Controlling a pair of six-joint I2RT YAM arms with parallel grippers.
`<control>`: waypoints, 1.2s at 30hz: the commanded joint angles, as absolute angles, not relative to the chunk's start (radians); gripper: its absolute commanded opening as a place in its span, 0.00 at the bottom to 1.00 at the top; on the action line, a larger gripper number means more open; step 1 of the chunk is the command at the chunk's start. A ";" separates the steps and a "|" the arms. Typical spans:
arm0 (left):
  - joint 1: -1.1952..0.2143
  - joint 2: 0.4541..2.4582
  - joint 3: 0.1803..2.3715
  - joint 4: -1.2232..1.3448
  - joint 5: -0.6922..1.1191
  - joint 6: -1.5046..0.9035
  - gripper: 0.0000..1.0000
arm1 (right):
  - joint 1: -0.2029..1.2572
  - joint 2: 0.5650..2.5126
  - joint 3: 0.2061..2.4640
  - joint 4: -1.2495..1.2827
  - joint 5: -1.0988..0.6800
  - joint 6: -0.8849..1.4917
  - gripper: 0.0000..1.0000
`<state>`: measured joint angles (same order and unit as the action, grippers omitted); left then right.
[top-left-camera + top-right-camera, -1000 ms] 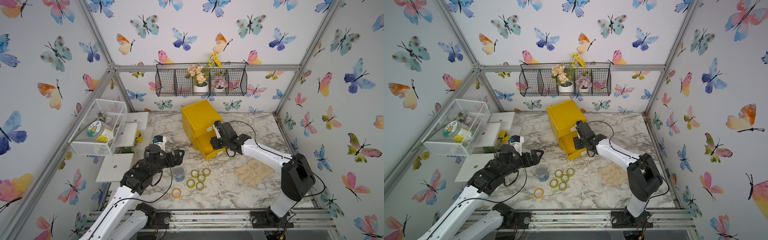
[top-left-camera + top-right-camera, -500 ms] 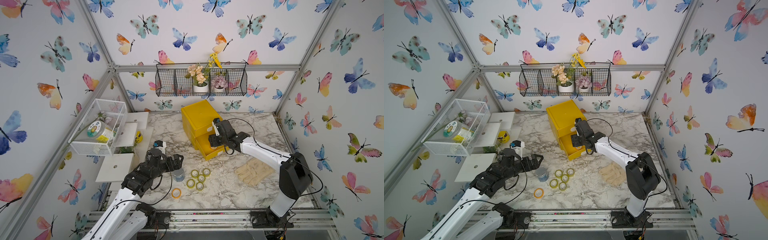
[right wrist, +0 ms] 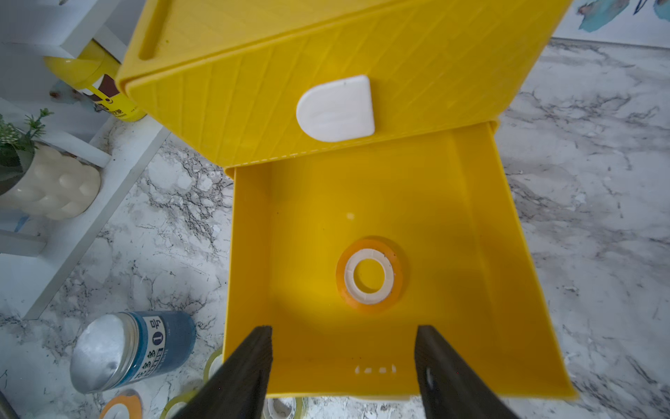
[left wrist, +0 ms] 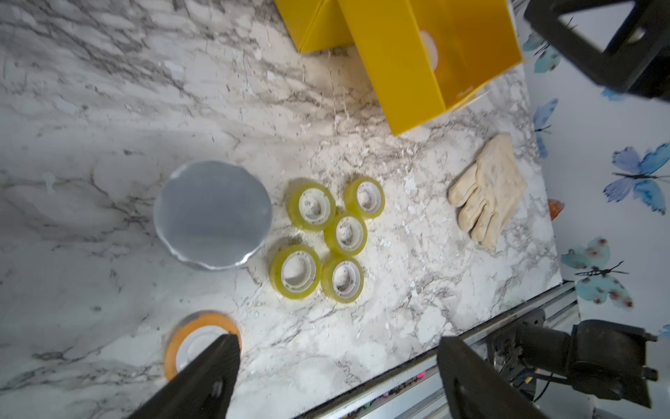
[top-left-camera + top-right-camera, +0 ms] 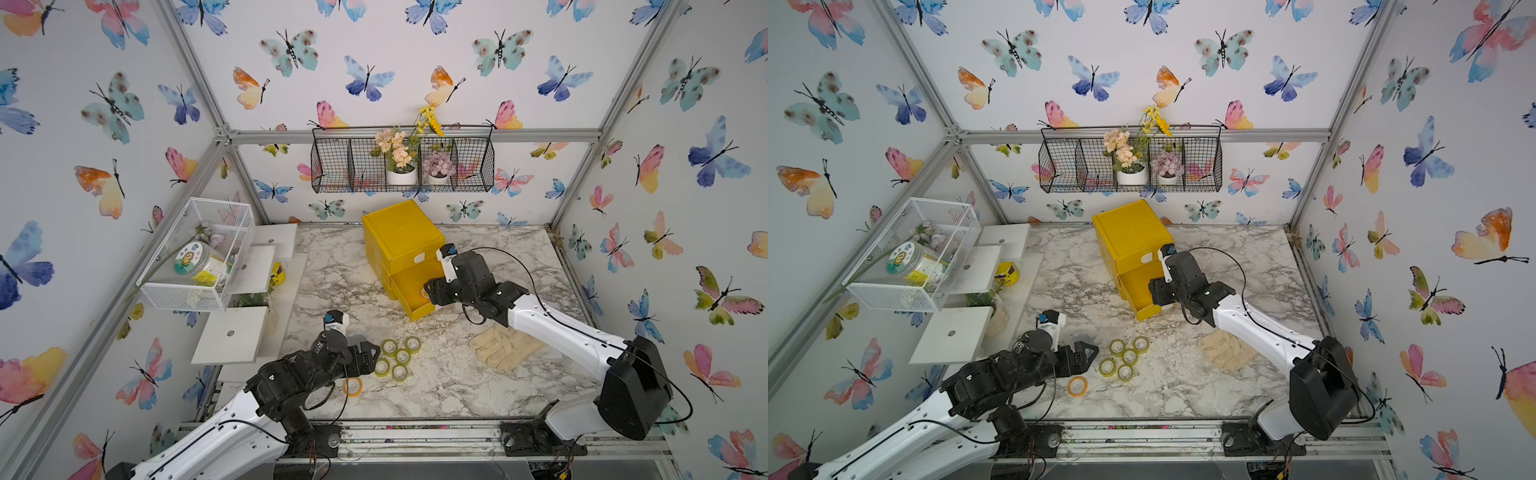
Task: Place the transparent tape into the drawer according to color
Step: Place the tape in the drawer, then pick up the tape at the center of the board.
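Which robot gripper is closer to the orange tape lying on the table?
Left. The left gripper hovers right beside the orange tape on the table; the right gripper is far off, over the open drawer.

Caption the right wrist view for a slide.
Open right gripper above the pulled-out drawer, one orange tape roll lying inside.

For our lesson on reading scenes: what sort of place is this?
Likely a staged robot test cell, not a home: aluminium frame, butterfly wallpaper, left arm and right arm mounted on a front rail.
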<state>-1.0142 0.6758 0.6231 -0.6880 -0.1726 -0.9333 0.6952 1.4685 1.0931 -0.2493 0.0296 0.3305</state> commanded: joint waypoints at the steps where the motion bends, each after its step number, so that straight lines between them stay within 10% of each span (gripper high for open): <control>1: -1.132 0.769 0.610 -0.842 -0.360 -1.138 0.87 | 0.701 1.441 1.080 -0.222 0.014 0.339 0.67; 36: -0.999 1.047 0.438 -0.681 -0.125 -1.018 0.81 | 0.701 1.433 1.053 -0.206 0.055 0.315 0.68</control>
<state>-1.0019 1.0260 0.4423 -0.6907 -0.1669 -1.0622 0.6952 1.4487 1.0679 -0.2192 0.0326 0.3206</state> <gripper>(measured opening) 0.810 0.681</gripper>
